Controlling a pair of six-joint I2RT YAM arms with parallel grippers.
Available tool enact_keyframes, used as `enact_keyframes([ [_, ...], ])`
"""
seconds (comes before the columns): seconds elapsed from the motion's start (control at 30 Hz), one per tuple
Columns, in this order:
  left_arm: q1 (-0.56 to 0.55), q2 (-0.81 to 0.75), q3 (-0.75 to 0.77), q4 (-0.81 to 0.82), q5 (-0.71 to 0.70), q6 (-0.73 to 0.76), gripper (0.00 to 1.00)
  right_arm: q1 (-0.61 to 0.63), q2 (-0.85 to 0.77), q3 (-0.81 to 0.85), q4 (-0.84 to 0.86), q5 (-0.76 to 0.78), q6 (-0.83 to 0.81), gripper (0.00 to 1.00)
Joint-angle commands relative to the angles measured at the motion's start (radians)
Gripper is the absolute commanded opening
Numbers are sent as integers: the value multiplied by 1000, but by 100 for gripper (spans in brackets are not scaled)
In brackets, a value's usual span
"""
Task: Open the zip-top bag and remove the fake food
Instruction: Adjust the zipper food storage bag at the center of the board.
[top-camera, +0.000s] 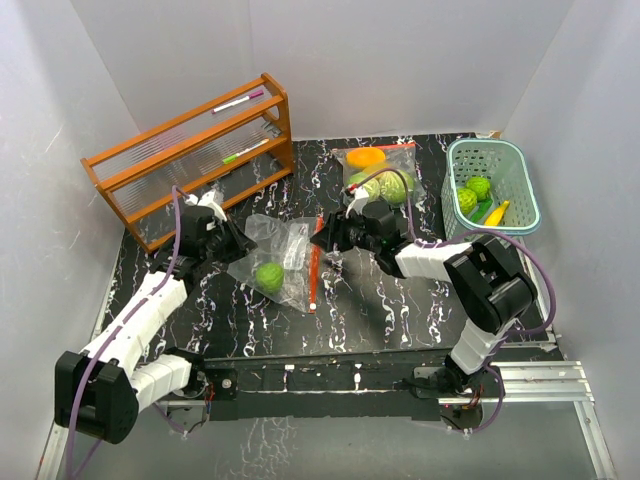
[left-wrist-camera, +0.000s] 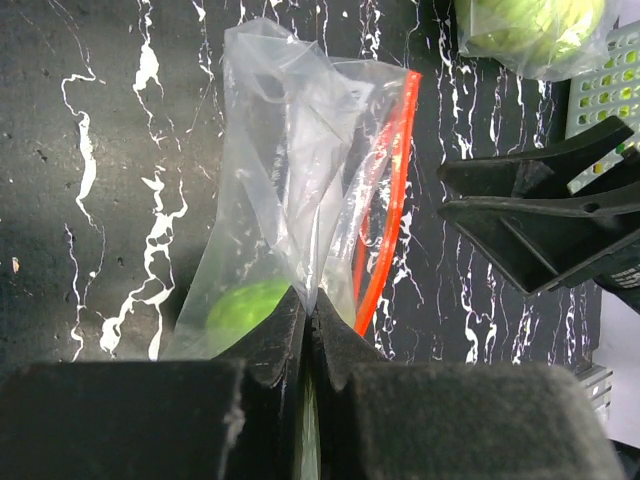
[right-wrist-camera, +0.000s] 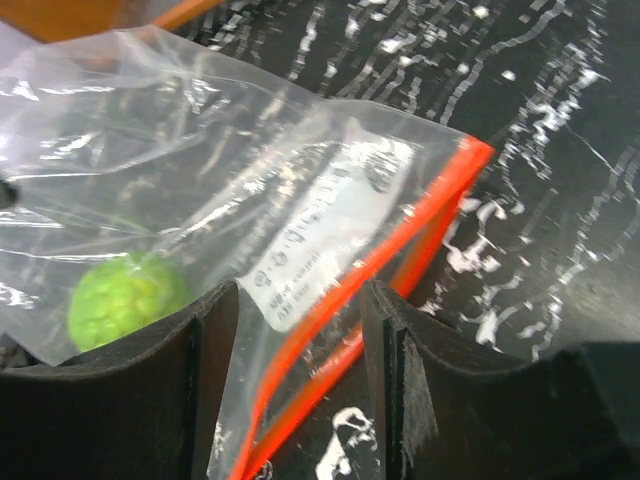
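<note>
zip-top bag (top-camera: 293, 258): zip runs near-far | left gripper (left-wrist-camera: 307, 305) clenched on it | right gripper (right-wrist-camera: 300, 300) released

A clear zip-top bag (top-camera: 290, 245), orange-red seal strip along its right edge, lies crumpled on its side, one bumpy green ball (top-camera: 268, 276) inside toward its near end.

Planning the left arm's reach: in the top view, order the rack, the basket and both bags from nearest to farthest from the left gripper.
1. Held bag, centre, pinched by the left gripper.
2. Rack, back left.
3. Full bag, back centre.
4. Basket, back right.
</note>
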Motion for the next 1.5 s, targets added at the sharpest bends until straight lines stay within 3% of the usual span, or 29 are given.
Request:
enact_keyframes([
  [0.0,-5,0,22,1,-17,6,0,3,-31,24,-136,118,-61,56],
  [0.07,-4,7,21,8,-19,8,0,2,-31,23,-143,126,-62,51],
  [0.2,-4,16,7,26,-14,-1,0,3,-31,25,-146,120,-44,22],
  [0.27,-4,15,1,27,-15,-2,0,2,-23,25,-147,123,-42,14],
  [0.47,-5,11,-3,21,-23,3,0,3,55,23,-110,90,-15,13],
  [0.83,-5,19,-29,29,-39,9,0,6,222,16,269,-91,140,13],
  [1.2,-5,66,-71,55,-59,24,0,8,187,-15,260,-83,125,14],
  [1.47,-6,64,-68,51,-67,31,0,12,333,76,217,-109,158,15],
])
